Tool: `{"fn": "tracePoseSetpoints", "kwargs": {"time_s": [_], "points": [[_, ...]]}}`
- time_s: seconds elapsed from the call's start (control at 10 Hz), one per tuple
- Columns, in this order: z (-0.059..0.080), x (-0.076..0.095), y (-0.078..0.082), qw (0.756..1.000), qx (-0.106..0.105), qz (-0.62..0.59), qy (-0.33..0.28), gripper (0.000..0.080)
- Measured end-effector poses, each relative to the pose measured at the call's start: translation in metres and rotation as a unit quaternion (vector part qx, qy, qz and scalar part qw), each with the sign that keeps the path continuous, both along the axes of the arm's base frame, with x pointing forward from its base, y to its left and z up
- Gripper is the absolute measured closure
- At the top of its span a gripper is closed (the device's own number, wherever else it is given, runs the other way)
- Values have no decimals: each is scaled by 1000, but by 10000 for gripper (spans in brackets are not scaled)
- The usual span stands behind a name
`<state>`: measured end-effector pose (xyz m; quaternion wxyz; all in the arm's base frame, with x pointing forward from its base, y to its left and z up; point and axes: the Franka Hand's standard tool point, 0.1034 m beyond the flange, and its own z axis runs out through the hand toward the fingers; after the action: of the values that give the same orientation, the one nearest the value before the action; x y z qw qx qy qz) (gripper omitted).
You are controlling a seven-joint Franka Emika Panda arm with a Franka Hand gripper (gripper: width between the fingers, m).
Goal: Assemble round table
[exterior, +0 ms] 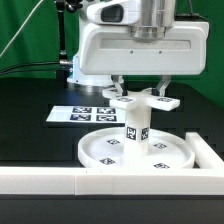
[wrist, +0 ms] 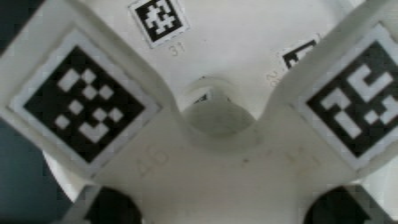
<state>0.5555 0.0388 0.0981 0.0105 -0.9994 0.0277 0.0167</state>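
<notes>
The white Franka arm hung straight down, its wrist vertical and its boxy white hand level. The two-finger gripper [exterior: 141, 97] pointed downward, its jaws set fairly wide apart and closed on the white plastic cross-shaped piece [exterior: 142, 101] held between them. In the wrist view the dark fingertips [wrist: 102, 209] showed only at the frame's edge.

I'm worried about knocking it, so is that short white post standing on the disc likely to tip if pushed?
Probably somewhat: the post stands upright and narrow on the round disc. The cross-shaped piece on top may make it top-heavy. It looks like rigid plastic.
</notes>
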Motion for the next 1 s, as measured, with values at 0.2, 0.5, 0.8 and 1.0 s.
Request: {"fn": "tracePoseSetpoints", "kwargs": {"time_s": [0.2, 0.5, 0.8, 1.0], "points": [[0, 1, 0, 996, 4, -84, 1, 357], [0, 1, 1, 990, 0, -138, 2, 357], [38, -6, 1, 990, 10, -140, 31, 165], [46, 0, 3, 990, 13, -138, 27, 151]]}}
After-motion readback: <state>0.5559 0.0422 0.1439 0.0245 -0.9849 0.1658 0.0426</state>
